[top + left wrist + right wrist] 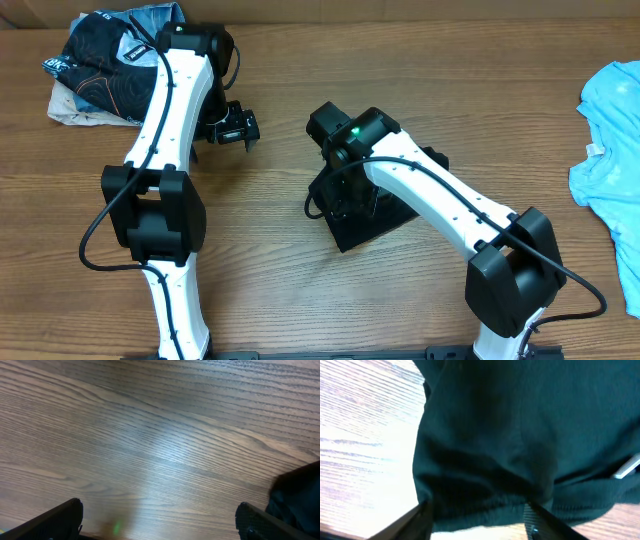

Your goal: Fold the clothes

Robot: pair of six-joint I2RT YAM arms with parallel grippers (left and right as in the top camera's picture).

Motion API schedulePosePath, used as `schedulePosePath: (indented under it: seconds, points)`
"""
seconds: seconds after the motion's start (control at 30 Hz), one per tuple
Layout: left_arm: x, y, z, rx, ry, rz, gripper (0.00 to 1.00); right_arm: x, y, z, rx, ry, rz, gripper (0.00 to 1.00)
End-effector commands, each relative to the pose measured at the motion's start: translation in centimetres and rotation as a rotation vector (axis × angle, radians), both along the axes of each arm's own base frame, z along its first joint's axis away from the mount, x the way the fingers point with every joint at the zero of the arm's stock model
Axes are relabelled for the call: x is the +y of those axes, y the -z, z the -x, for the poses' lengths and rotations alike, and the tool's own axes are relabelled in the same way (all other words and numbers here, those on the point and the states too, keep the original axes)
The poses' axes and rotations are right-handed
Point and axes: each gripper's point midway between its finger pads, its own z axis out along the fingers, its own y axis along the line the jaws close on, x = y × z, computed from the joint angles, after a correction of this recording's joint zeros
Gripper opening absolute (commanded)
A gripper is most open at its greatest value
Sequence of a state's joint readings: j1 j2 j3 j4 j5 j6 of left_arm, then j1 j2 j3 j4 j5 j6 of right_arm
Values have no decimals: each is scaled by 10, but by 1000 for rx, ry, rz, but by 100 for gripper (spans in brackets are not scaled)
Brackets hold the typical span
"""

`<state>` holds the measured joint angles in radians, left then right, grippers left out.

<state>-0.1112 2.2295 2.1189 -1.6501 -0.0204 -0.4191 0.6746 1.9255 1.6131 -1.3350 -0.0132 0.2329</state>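
- The left gripper (159,508) stands wide open, with only bare table (150,435) between its fingers (55,521).
- A dark edge of cloth shows just outside its right finger, at the frame's border; what it belongs to cannot be told from the left wrist view.
- The right gripper (476,510) is over the black shirt (350,235), which lies folded small in the middle of the table.
- Its jaws stand partly closed, at a bunched fold at the shirt's hem.
- The cloth shows across the gap between the fingers. Whether it is truly pinched cannot be told.
- Beyond the jaws the rest of the shirt rises in dark folds. A white tag (627,467) shows well off to the side of its right finger.
- The blue T-shirt (610,150) lies spread at the table's right edge, well apart from both sets of jaws.
- A pile (100,70) of dark printed clothes sits at the far left corner, behind the left gripper and clear of its jaws.
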Motion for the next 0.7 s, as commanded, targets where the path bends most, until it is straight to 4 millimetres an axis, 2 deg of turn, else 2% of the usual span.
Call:
schedulePosePath:
  seconds: [0.0,0.13,0.2,0.33,0.37,0.53,0.67]
  points:
    - [0,-12,1,-30,-6,-12,100,-6,14,3,12,3,26,59]
    - [0,-12,1,-31,-6,-12,100,-7,26,5,11,0,25,58]
    - [0,-12,1,-31,-6,-12,100,-7,27,4,10,1,24,44]
    - [0,-12,1,-32,-7,-12,100,-7,27,5,10,5,25,6]
    - [0,-12,1,-32,-6,-12,100,-7,27,5,13,10,26,4]
    - [0,-12,0,-35,-7,-11,100,-4,25,16,32,8,43,4]
    - [0,-12,-1,-40,-7,-11,100,10,19,34,41,-47,56,4]
